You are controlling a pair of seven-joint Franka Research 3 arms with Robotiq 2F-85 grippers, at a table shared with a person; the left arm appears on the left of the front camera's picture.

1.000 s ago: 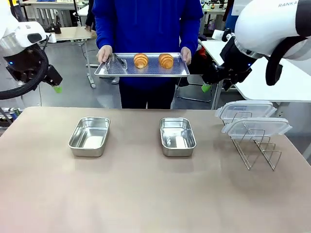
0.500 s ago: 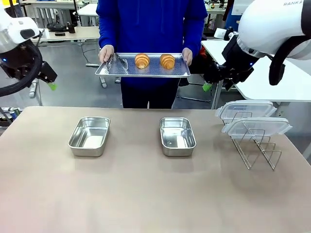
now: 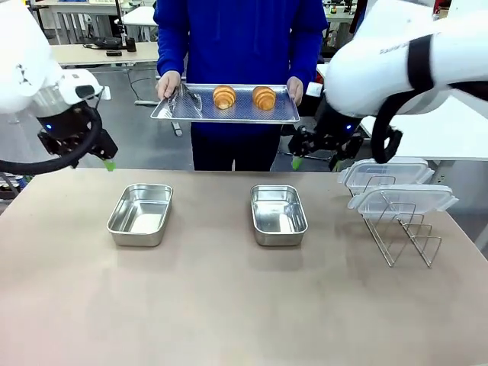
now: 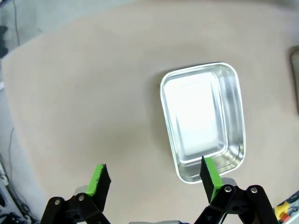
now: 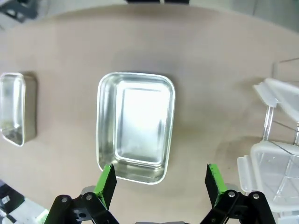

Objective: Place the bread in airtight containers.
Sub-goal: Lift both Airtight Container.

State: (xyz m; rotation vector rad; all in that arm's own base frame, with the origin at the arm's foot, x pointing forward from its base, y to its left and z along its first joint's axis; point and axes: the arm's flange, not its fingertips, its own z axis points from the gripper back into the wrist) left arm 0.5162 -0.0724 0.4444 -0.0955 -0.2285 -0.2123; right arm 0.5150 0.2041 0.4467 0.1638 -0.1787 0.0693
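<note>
Beige, matte tabletop (image 3: 229, 305), smooth and uniform, with a rounded corner at the far left in the left wrist view. Two steel pans sit on it, open and with nothing inside, well apart and side by side: left pan (image 3: 140, 214) and right pan (image 3: 278, 214), both bright with reflected ceiling light. At the right end of the table a wire rack (image 3: 404, 232) stands with two clear lids (image 3: 402, 201) resting on it, one above the other. Across the far edge a person in a blue top holds a perforated metal tray (image 3: 229, 113) level in the air, left-side hand (image 3: 168, 82) and right-side hand (image 3: 294, 88) gripping its short ends. Both croissants lie on that tray, apart from each other: left croissant (image 3: 224, 97) and right croissant (image 3: 264, 97). Left gripper (image 4: 154, 175) hangs above the table just outside the left pan, green pads spread wide, nothing between them. Right gripper (image 5: 160, 179) hangs over the near end of the right pan, pads likewise spread wide and holding nothing. Room behind: grey floor, a light-topped work table (image 3: 99, 52) at far left, and a white table (image 3: 457, 130) at right behind the right arm.
</note>
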